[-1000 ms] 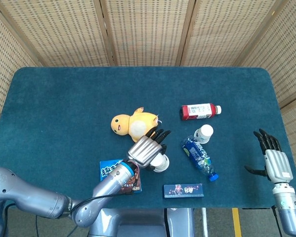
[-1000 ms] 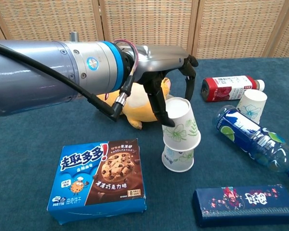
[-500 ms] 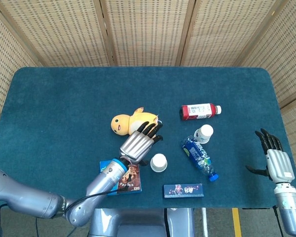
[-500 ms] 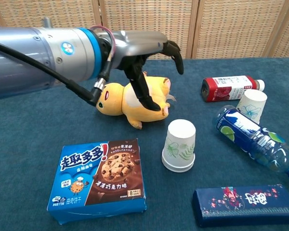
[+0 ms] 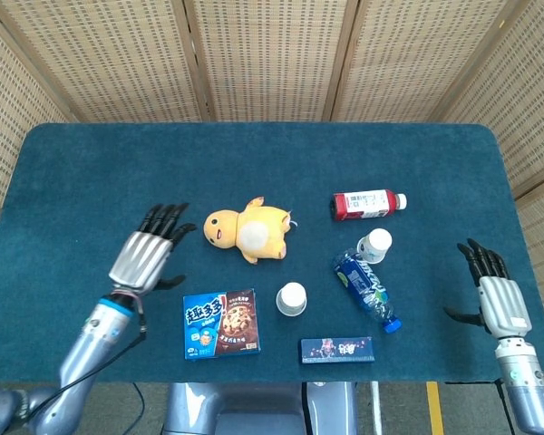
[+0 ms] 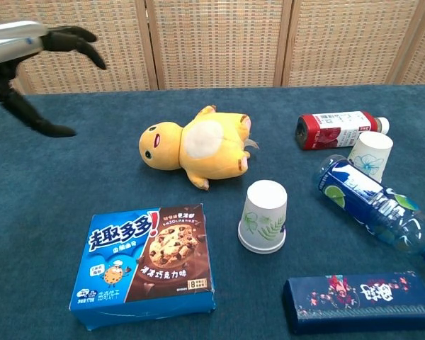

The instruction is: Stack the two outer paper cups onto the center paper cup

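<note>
The center stack (image 6: pixel 263 216) is seen standing mouth-down on the table (image 5: pixel 91 163), at roughly six o'clock from the plush toy (image 6: pixel 195 146) and three o'clock from the cookie box (image 6: pixel 145 265). One outer cup appears to have been nested onto it already. The remaining paper cup (image 6: pixel 370 156) stands mouth-down at about two o'clock from the stack, wedged between the red-labelled bottle (image 6: pixel 336 129) and the blue bottle (image 6: pixel 372 204), touching or nearly touching both.

The step in hand is judged to be the fetching of that last cup. It is best reached by the right hand (image 5: pixel 497 294), which is held at the table's three o'clock edge with fingers spread and nothing in them. The cup should be approached from above or from its free side, so that neither bottle is nudged and set rolling. It must also be kept mouth-down while being lowered squarely over the stack, since a tilted seat could topple the light cups.

Compared with a second ago, the left hand (image 5: pixel 150 254) is no longer closed around the upper cup at the stack. It has been withdrawn to the nine o'clock side, fingers apart and empty, and the released cup is now seated fully down. The right hand has barely shifted.
</note>
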Controlling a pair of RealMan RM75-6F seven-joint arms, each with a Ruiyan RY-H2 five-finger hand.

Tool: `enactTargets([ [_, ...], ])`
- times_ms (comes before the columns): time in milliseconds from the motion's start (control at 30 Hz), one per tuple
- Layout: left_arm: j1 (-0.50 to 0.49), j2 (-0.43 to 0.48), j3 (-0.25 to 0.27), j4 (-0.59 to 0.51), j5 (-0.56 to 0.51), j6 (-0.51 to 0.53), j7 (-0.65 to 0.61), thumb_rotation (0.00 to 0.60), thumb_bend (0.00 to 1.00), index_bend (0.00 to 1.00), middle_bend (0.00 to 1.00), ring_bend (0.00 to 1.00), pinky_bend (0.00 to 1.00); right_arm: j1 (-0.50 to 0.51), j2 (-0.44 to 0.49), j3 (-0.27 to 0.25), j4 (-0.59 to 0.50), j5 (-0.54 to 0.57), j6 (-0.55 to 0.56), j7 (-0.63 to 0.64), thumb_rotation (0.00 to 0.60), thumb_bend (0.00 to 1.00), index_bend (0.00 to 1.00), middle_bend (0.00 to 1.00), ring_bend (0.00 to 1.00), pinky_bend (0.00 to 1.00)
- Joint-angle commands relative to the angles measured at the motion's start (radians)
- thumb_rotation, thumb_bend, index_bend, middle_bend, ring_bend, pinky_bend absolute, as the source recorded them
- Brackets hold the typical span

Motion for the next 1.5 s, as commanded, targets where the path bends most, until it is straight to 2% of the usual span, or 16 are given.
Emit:
enactTargets([
  [33, 0.122, 0.061, 0.075, 0.041, 0.11, 0.087, -0.092, 0.6, 0.2, 0.19, 0.0, 0.0, 0.0, 0.001, -0.007, -0.003, -0.008, -0.007, 0.008, -0.023, 0.6, 0.07, 0.0, 0.0, 0.0, 0.0],
  [267, 0.307, 0.067, 0.157, 0.132, 0.239, 0.24, -0.132, 0.6, 0.2, 0.18, 0.0, 0.0, 0.0, 0.009, -0.014, -0.006, -0.025, -0.013, 0.0, -0.046, 0.6, 0.07, 0.0, 0.0, 0.0, 0.0],
  [433, 0.411, 0.051, 0.179, 0.204, 0.302, 0.302, -0.188, 0.6, 0.2, 0.18, 0.0, 0.0, 0.0, 0.064, -0.003, 0.03, -0.087, -0.028, -0.023, -0.119, 0.6, 0.13, 0.1, 0.0, 0.0, 0.0],
  [633, 0.457, 0.053, 0.162, 0.24, 0.332, 0.301, -0.251, 0.6, 0.2, 0.18, 0.0, 0.0, 0.0, 0.15, 0.004, 0.081, -0.167, 0.006, -0.104, -0.217, 0.6, 0.16, 0.17, 0.0, 0.0, 0.0],
  [800, 0.48, 0.057, 0.138, 0.269, 0.346, 0.273, -0.294, 0.6, 0.2, 0.18, 0.0, 0.0, 0.0, 0.265, -0.021, 0.129, -0.193, 0.11, -0.245, -0.337, 0.6, 0.22, 0.21, 0.0, 0.0, 0.0],
  [867, 0.486, 0.063, 0.126, 0.276, 0.353, 0.263, -0.315, 0.6, 0.2, 0.18, 0.0, 0.0, 0.0, 0.334, -0.051, 0.147, -0.173, 0.198, -0.332, -0.416, 0.6, 0.24, 0.21, 0.0, 0.0, 0.0],
  [1000, 0.496, 0.069, 0.112, 0.28, 0.366, 0.249, -0.333, 0.6, 0.2, 0.19, 0.0, 0.0, 0.0, 0.391, -0.088, 0.158, -0.15, 0.306, -0.381, -0.491, 0.6, 0.26, 0.23, 0.0, 0.0, 0.01],
  [1300, 0.514, 0.078, 0.086, 0.283, 0.39, 0.227, -0.36, 0.6, 0.2, 0.19, 0.0, 0.0, 0.0, 0.472, -0.16, 0.164, -0.045, 0.482, -0.427, -0.568, 0.6, 0.29, 0.27, 0.02, 0.0, 0.02],
  [1500, 0.524, 0.078, 0.063, 0.29, 0.391, 0.204, -0.369, 0.6, 0.2, 0.19, 0.0, 0.0, 0.0, 0.507, -0.172, 0.16, 0.041, 0.549, -0.435, -0.6, 0.6, 0.29, 0.29, 0.02, 0.0, 0.02],
])
